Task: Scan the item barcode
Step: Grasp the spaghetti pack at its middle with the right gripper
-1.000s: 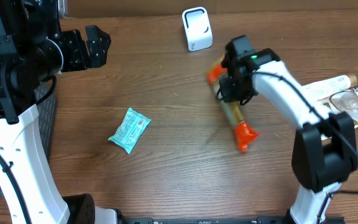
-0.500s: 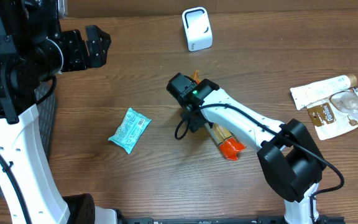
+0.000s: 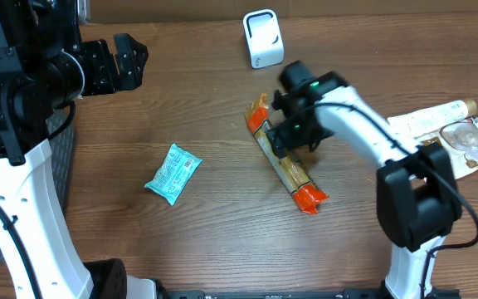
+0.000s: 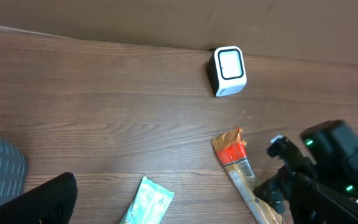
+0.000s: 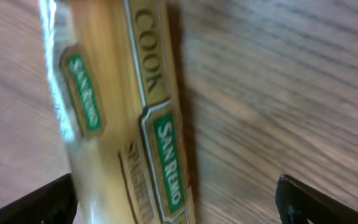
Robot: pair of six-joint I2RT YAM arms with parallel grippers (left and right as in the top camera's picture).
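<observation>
Now: right gripper (image 3: 293, 131) hangs over the San Remo spaghetti packet (image 3: 290, 174), jaws wide, nothing held. The packet lies flat and slanted at mid-frame, barcode not visible. Grip it mid-length so neither orange end droops. You have bare table (image 3: 222, 232) up to the scanner (image 3: 262, 38), top centre. Teal snack packet (image 3: 173, 173) lies well left, pouches (image 3: 442, 137) at right edge. Left gripper (image 3: 133, 60), upper left, stands open.

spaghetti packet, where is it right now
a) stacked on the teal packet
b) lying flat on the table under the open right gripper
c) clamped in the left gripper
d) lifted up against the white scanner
b: the spaghetti packet lies flat on the table, with the right gripper open over it, its fingers apart on either side in the right wrist view.
</observation>
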